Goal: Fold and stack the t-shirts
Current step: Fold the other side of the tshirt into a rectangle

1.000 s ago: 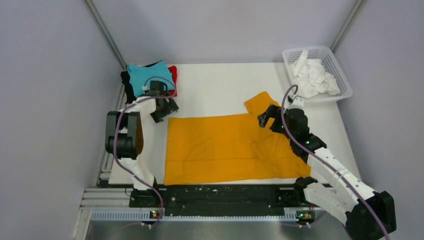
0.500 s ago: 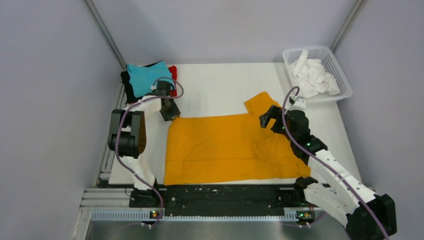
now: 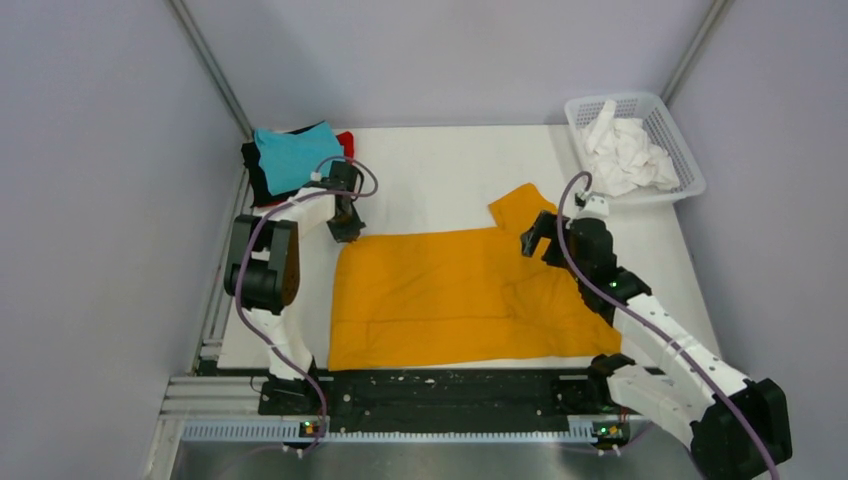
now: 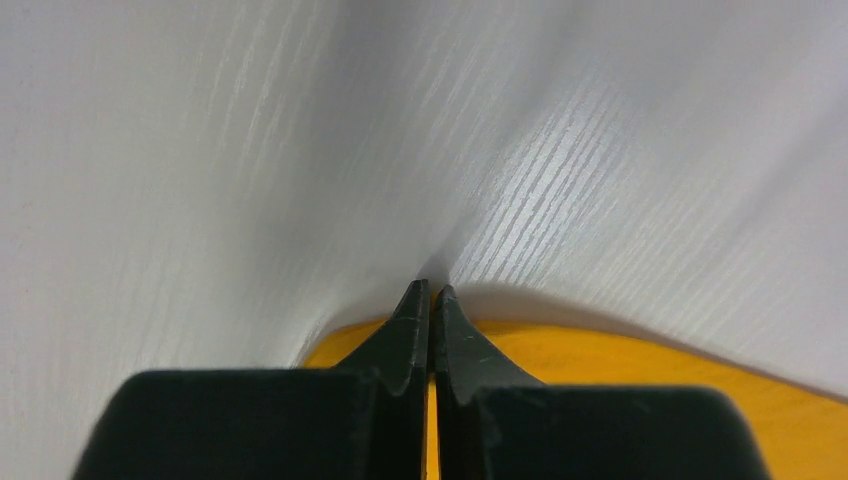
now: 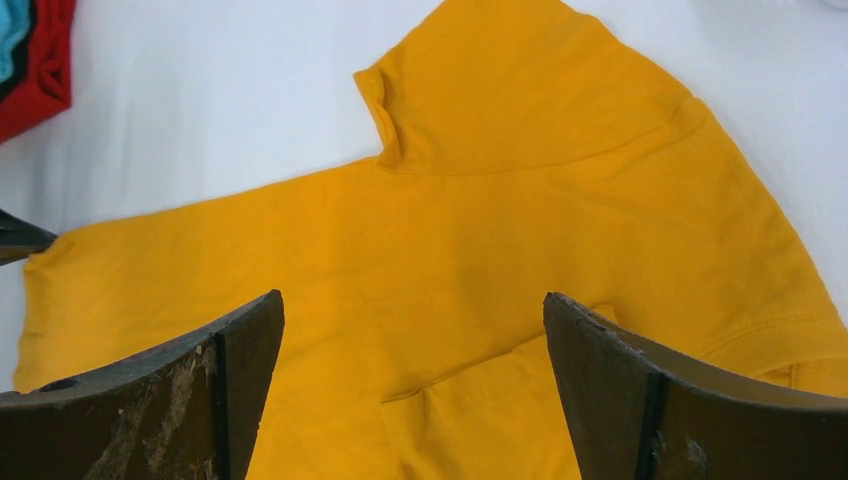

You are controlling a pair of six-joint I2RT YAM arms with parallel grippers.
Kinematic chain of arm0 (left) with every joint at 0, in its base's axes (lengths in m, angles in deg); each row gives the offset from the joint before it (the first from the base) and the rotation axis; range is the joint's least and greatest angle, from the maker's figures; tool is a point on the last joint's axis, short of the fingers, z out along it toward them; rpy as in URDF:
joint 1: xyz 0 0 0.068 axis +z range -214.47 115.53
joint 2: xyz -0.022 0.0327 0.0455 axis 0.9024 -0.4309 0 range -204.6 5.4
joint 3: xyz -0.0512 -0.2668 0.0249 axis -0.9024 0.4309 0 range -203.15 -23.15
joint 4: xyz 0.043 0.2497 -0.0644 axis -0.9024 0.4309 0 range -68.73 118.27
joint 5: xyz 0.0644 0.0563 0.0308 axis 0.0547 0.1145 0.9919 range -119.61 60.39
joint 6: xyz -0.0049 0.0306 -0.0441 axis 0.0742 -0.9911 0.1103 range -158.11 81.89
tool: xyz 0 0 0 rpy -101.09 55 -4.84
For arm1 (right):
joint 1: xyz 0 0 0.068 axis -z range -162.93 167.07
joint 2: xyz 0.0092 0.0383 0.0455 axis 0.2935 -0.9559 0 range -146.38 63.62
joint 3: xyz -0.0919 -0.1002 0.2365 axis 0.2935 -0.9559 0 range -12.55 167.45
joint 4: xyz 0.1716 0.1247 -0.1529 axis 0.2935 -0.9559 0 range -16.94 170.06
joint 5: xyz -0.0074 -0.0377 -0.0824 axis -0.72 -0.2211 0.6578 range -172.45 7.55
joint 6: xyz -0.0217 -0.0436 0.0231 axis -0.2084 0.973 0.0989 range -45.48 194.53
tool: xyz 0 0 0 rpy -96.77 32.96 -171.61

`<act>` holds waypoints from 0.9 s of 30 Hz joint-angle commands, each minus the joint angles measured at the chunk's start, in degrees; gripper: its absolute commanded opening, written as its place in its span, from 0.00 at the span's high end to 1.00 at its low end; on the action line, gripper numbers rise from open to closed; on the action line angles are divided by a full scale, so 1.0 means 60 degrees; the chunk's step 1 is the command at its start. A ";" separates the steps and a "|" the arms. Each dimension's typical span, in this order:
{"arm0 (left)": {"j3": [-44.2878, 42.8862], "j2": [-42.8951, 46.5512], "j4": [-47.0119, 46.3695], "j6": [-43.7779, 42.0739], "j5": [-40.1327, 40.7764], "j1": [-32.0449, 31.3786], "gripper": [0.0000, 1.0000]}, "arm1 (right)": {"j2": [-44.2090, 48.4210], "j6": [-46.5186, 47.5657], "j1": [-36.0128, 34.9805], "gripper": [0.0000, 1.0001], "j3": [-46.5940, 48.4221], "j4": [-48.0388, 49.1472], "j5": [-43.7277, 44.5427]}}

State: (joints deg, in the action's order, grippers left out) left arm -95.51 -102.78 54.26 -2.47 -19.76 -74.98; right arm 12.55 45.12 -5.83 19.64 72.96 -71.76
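Observation:
The mustard-orange t-shirt [image 3: 450, 290] lies spread flat across the middle of the table, one sleeve [image 3: 520, 208] pointing to the far side. My left gripper [image 3: 345, 232] sits at its far left corner, shut on the shirt's edge [image 4: 620, 360]; a sliver of orange shows between the closed jaws. Over the shirt's right side, near the sleeve, hovers my right gripper [image 3: 533, 240], open, with only cloth [image 5: 480, 230] beneath it. At the far left corner of the table lies a pile with the teal t-shirt [image 3: 290, 155] on top, black [image 3: 252, 170] and red [image 3: 346, 145] showing under it.
A white lattice basket [image 3: 680, 150] holding crumpled white cloth [image 3: 625, 155] stands at the far right corner. Grey walls close in the table on the left, right and far sides. Bare white tabletop [image 3: 430, 180] lies between the pile and the basket.
My left gripper has moved slightly right, at the orange shirt's far left corner, and closed on it. The right arm has barely moved.

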 commanded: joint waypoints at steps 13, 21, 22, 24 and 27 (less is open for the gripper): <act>0.0066 0.0955 0.0324 0.0389 0.1197 -0.0299 1.00 | -0.8012 0.0951 -0.0001 0.07 0.6499 -0.0569 0.2412; 0.0003 0.0829 0.0180 0.0289 0.0806 -0.0300 1.00 | -1.1527 0.0602 0.0574 0.27 0.9557 -0.1076 0.2450; -0.0009 0.0792 0.0173 0.0273 0.0749 -0.0300 1.00 | -1.1868 0.0621 0.0606 0.27 0.9816 -0.1118 0.2549; -0.0002 0.0750 0.0163 0.0292 0.0793 -0.0300 1.00 | -1.2517 0.0681 0.0674 0.28 1.0415 -0.1529 0.2697; 0.0039 0.0756 0.0170 0.0299 0.0849 -0.0300 1.00 | -1.3015 0.0631 0.0702 0.33 1.0729 -0.1987 0.2770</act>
State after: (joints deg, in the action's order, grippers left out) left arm -95.31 -99.32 55.81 -0.57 -15.20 -76.68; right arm -62.87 49.42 -2.15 80.01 65.23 -57.83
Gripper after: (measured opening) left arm 0.021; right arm 0.696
